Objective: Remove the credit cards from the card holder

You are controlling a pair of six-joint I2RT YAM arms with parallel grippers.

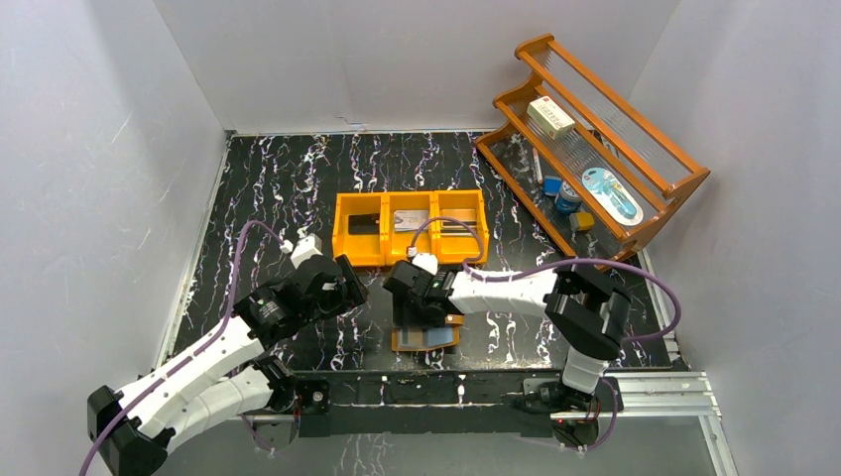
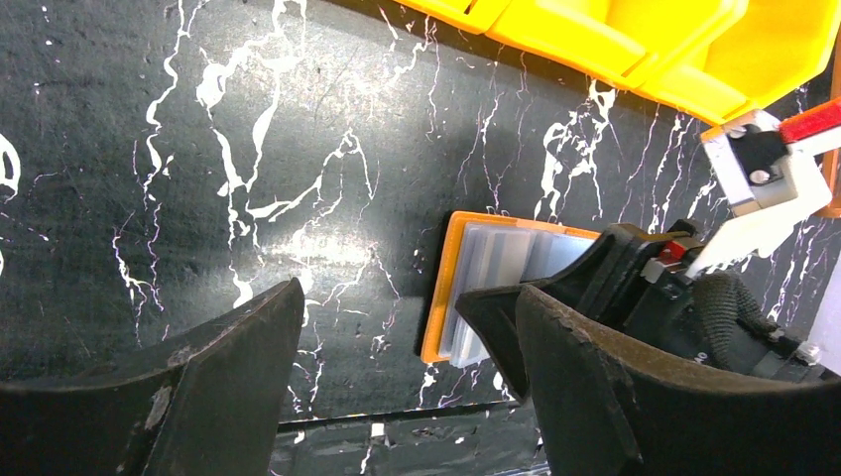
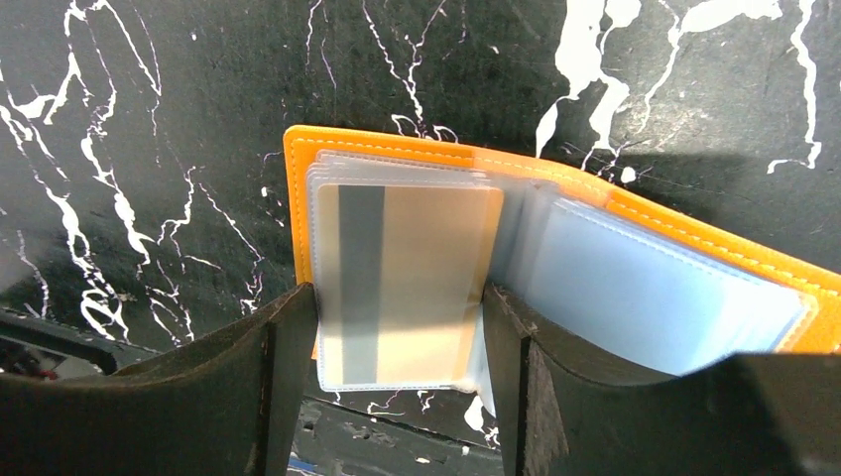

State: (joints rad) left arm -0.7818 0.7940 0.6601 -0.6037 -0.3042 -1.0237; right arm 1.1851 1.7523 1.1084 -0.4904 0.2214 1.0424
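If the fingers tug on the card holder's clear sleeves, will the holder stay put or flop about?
Probably floppy: the card holder lies open and its clear sleeves bow upward. Thin-leaved, so likely light enough to drag across the table when pulled. The striped card inside looks flat and stiff, and may slide against glossy plastic.

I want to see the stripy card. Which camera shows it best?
The right wrist view: the striped card fills the middle, inside its clear sleeve. The left wrist view shows only sleeve edges; the top view hides it under the right arm.
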